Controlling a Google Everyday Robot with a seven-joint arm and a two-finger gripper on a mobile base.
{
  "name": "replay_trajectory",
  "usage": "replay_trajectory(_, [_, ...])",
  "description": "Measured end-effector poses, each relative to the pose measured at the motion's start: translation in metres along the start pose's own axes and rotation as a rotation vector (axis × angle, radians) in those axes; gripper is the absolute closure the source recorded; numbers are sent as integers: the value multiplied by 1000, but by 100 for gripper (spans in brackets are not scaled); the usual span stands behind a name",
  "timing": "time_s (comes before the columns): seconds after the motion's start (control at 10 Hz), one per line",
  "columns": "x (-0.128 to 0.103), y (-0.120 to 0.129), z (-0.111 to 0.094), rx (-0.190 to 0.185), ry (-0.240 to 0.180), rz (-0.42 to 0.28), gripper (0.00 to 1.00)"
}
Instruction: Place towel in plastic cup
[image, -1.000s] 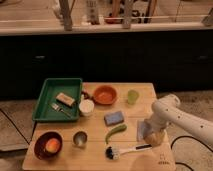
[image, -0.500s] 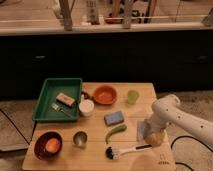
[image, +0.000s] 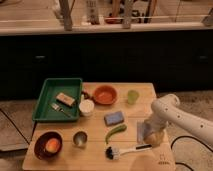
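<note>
Wooden tabletop holds the clutter. The towel lies at its right edge, directly under the lowered hand; whether the hand has clenched it I cannot tell. The cup stands farther back and slightly left, near.

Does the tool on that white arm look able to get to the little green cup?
Probably yes: the tool is at the towel near the right edge of the table, and only bare wood lies between it and the green cup.
</note>
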Motion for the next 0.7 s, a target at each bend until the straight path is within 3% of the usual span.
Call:
replay_trajectory(0.5, [-10, -11, -6, -8, -20, -53, 20])
replay_trajectory(0.6, [-10, -12, -6, -10, -22, -58, 22])
replay_trajectory(0.7, [-10, -14, -6, -11, -25, -61, 31])
